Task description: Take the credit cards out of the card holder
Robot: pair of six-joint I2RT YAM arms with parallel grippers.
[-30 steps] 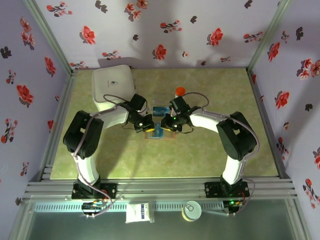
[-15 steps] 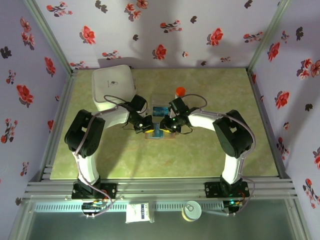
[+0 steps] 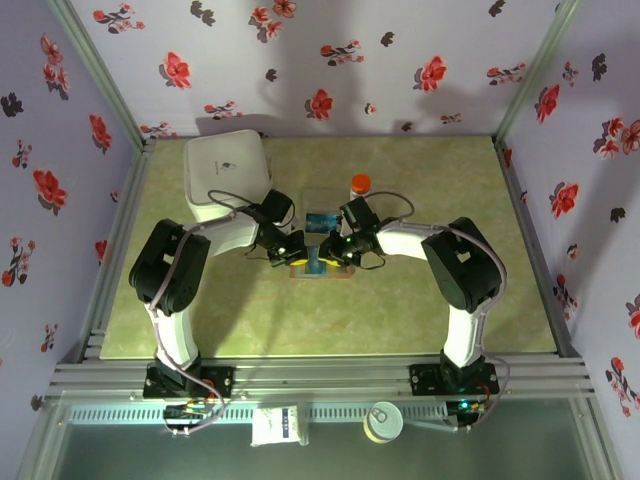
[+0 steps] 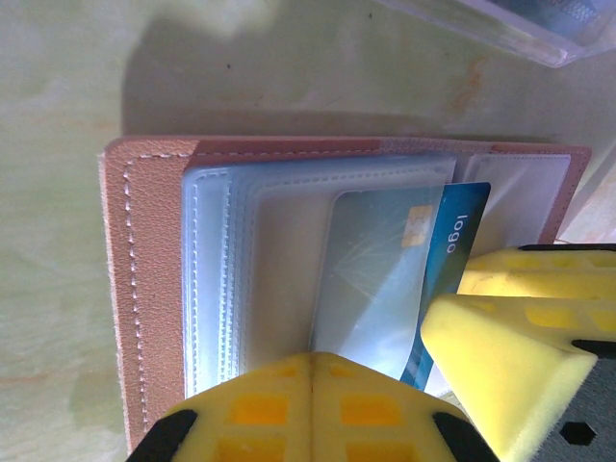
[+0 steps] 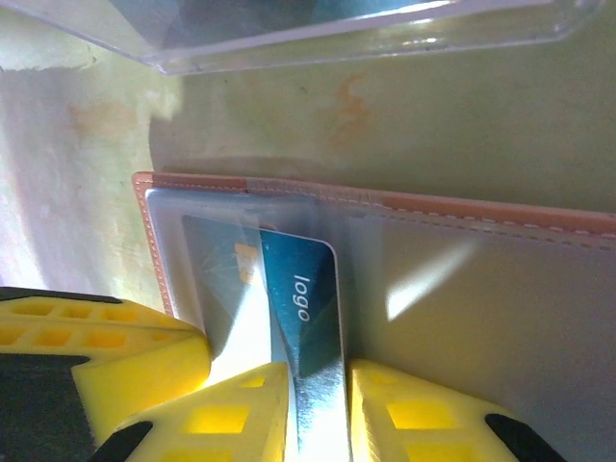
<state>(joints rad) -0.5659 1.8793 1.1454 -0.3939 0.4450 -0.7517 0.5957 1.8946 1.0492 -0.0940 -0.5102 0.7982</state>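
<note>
The card holder (image 3: 338, 271) lies open on the table between my two grippers, with a brown rim (image 4: 144, 289) and clear sleeves inside. A teal credit card (image 5: 303, 289) marked "logo" sticks partway out of a sleeve; its gold chip end stays under the plastic. My right gripper (image 5: 322, 416) is partly open around the card's exposed edge, one yellow finger on each side. My left gripper (image 4: 313, 371) is shut, its joined tips pressing down on the sleeves beside the card (image 4: 460, 241). In the top view the left gripper (image 3: 293, 250) and right gripper (image 3: 332, 248) almost touch.
A clear plastic box (image 5: 318, 24) stands just behind the holder. A large white square container (image 3: 228, 175) sits at the back left. An orange-capped bottle (image 3: 360, 183) stands behind the right gripper. Flowered walls enclose the table on three sides.
The right arm's elbow has swung a little to the left. Both grippers have stayed at the holder.
</note>
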